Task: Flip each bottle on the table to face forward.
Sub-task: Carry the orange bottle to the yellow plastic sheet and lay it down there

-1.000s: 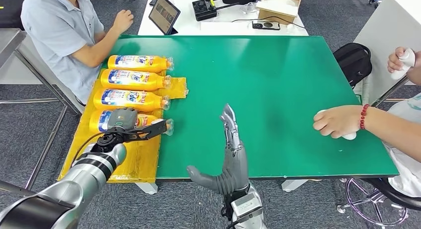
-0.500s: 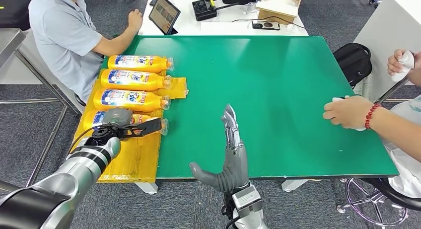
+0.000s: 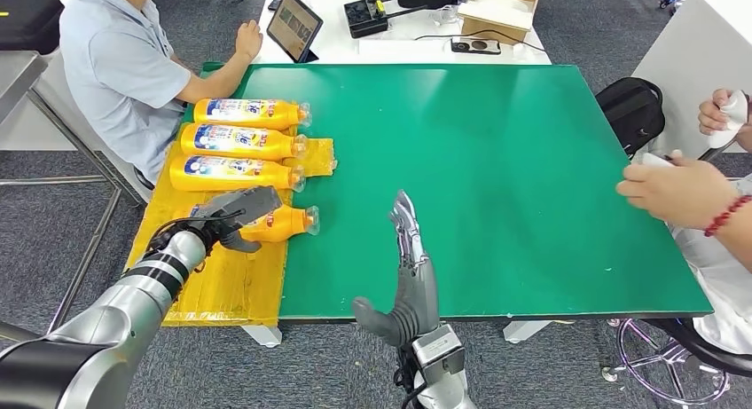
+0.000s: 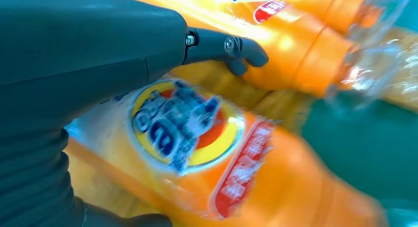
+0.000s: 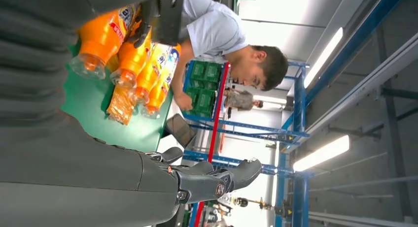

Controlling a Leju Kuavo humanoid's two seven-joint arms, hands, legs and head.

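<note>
Nearest bottle (image 3: 282, 223), label half hidden, released by left robot hand (image 3: 232, 216); right robot hand (image 3: 410, 271) spread

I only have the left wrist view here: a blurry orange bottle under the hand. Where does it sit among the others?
Observer: The released bottle is the nearest of four, with three bottles lying in a row beyond it on the yellow sheet.
Operator: Is the other hand doing anything?
Observer: No. The right hand is open and upright over the green table, holding nothing.
Operator: Anyone close by?
Observer: A person in a grey shirt sits at the table's far left corner, by the bottles.
</note>
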